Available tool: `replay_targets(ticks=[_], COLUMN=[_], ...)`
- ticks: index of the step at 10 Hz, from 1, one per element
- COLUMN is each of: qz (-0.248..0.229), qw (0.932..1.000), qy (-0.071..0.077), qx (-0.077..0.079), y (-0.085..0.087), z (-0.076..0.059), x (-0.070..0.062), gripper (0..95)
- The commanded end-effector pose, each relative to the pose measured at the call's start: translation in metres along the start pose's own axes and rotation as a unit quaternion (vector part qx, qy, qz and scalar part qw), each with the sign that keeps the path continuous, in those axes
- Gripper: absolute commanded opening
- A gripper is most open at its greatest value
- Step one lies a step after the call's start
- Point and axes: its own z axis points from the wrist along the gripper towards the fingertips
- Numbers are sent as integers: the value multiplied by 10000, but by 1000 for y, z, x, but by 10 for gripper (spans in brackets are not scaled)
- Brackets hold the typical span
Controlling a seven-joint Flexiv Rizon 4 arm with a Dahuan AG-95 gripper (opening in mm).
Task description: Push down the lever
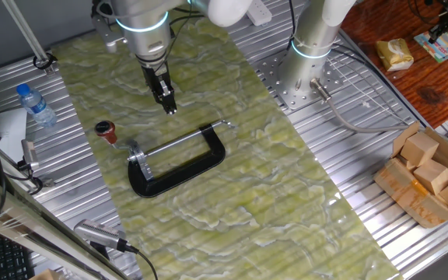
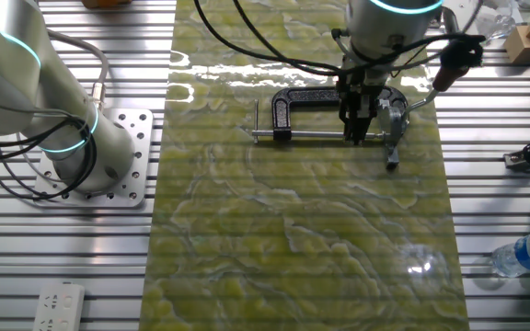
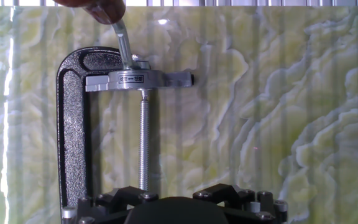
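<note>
- The clamp (image 1: 179,162) lies flat on the green mat (image 1: 232,202), its screw (image 3: 143,140) running along the open side.
- The lever (image 1: 119,140) sticks up from the clamp's silver head, raised at a slant, its knob (image 1: 104,128) well above the mat. In the other fixed view the knob (image 2: 453,62) sits off to the right of the clamp; in the hand view the knob (image 3: 95,7) only peeks in at the top edge.
- The gripper (image 1: 166,101) hangs in the air over the mat, apart from the knob and touching nothing. From the other fixed view the gripper (image 2: 357,124) looks to be over the screw.
- Its fingers have nothing between them, but I cannot tell for sure whether they are open or closed.
- My worry: the clamp is not fixed down that I can see, so a push that is off-line may slide or spin the whole clamp instead of turning the lever.
- The knob is small and round; fingers coming down off-centre could slip off it.
- Coming in too low risks hitting the silver head or the screw first.
</note>
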Motion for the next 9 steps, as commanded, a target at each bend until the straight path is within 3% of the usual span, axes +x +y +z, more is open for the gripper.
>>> replay_targets(ticks=[1, 9], qz=[-1200, -1159], qw=[9895, 9903], qy=[741, 709], qx=[-299, -277], y=[0, 0], z=[0, 0], x=[-1, 3], gripper=[0, 0])
